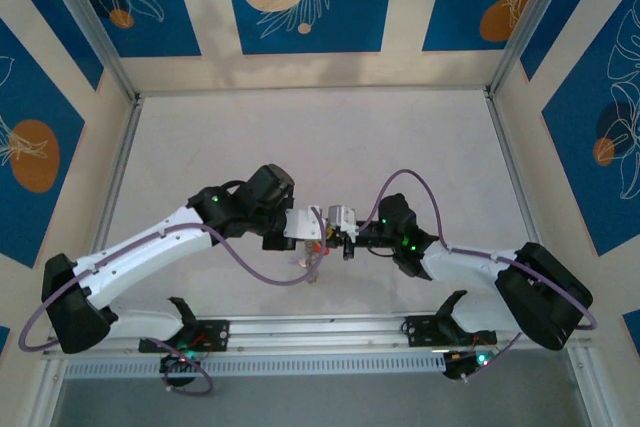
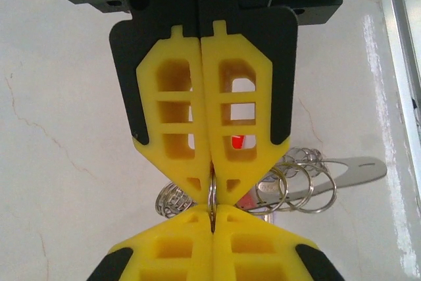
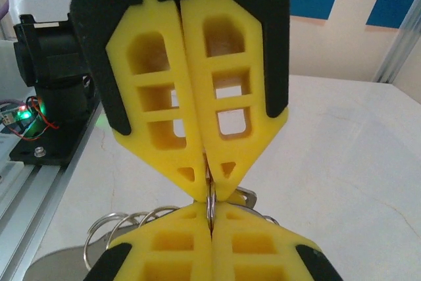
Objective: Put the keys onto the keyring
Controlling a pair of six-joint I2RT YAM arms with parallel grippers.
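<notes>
Two grippers: the left gripper and right gripper met tip to tip near the middle of the table. The left arm reached in from 8 o'clock and the right arm from 4 o'clock.
Left gripper: closed, its yellow fingers pressed flat together and pinching a thin metal ring at the tips.
Right gripper: also closed, its fingers clamped on the same ring from the opposite side.
Keyring: the keyring stood edge-on, caught between both pairs of tips.
Keys: the keys dangled in a bunch at 6 o'clock of the joined grippers. One red head showed through a window in the right finger.
Small split rings: the small split rings sat at 4 o'clock of the left tips.
Flat metal strip: the flat metal strip lay towards 3 o'clock.
Wire coil: the wire coil sat at 9 o'clock.
</notes>
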